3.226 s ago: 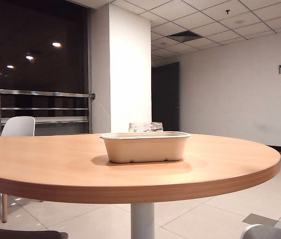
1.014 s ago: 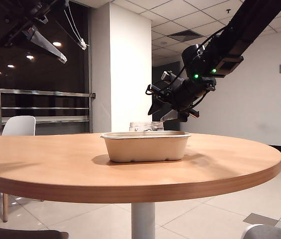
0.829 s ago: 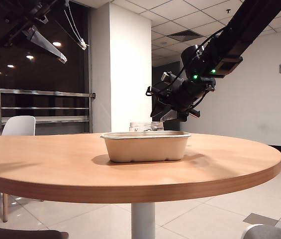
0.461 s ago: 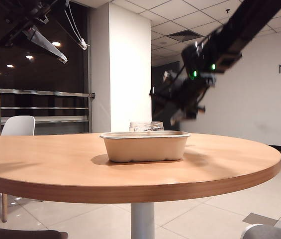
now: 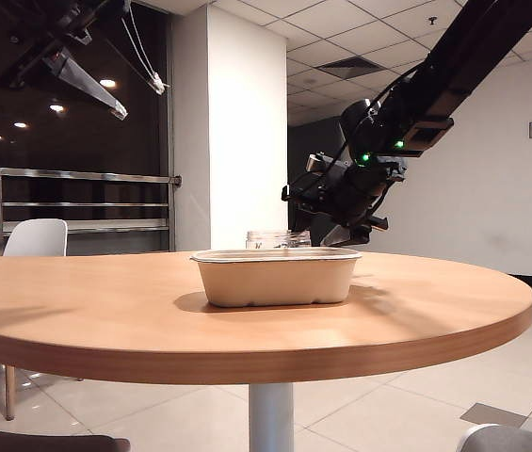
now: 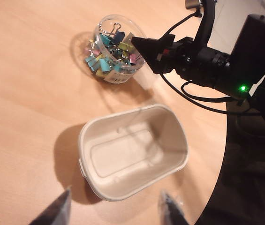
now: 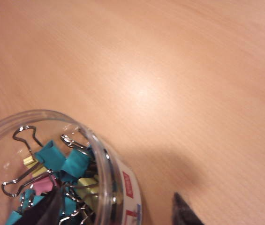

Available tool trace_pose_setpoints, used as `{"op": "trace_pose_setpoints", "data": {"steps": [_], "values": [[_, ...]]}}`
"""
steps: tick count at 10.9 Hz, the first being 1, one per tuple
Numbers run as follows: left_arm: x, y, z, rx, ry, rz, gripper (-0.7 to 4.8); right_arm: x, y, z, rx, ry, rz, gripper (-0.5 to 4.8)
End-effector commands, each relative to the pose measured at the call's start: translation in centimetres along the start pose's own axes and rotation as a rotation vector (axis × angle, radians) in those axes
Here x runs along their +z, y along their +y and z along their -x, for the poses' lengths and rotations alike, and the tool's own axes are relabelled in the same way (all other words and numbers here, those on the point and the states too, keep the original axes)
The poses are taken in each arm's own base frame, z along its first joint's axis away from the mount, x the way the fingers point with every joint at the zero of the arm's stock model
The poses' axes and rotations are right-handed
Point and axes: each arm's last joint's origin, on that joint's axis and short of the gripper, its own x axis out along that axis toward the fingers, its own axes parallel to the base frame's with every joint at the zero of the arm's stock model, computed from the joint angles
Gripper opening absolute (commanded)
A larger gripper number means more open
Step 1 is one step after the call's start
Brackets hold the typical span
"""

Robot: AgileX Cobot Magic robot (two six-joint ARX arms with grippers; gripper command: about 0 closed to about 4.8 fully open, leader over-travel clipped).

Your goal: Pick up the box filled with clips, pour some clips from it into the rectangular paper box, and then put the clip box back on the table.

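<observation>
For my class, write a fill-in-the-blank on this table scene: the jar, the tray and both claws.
1. The paper tray holds ____ clips.
2. The clear jar of binder clips stands on the ____.
3. The claw nearest the jar is the ____ claw.
4. The left claw hangs high and away from the tray, jaws ____.

Missing: no; table; right; open

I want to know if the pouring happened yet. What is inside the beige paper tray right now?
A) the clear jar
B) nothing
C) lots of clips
B: the left wrist view shows the rectangular paper box bare inside, while the clips all sit in the jar beside it.
</observation>
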Motion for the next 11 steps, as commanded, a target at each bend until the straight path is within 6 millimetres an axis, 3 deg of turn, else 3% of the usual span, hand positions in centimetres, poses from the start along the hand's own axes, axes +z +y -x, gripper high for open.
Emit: {"op": "trace_pose_setpoints", "data": {"steps": [1,5,6,7,8,11], "values": [[0.2,-0.2,0.2,-0.011,-0.018,-0.009,2.50,-0.2,0.0,-0.1,0.009,0.011,0.002,0.89],[0.2,-0.2,0.2,-0.011,-0.018,-0.009,2.50,0.3,0.4,0.4,-0.002,0.083,0.124,0.84],[0.2,-0.2,0.2,-0.011,-0.018,-0.009,2.50,2.0,1.1,1.3,0.009,0.094,0.175,0.99],[0.2,-0.2,0.2,-0.011,-0.018,-0.009,2.50,1.1,0.8,0.6,0.020,0.153,0.181,1.18],[0.2,-0.2,0.2,-0.011,-0.018,-0.009,2.50,0.6,0.7,0.1,0.019,0.169,0.179,0.04],[0.2,-0.2,0.2,-0.011,-0.018,-0.009,2.50,0.6,0.7,0.1,0.013,0.165,0.205,-0.01]]}}
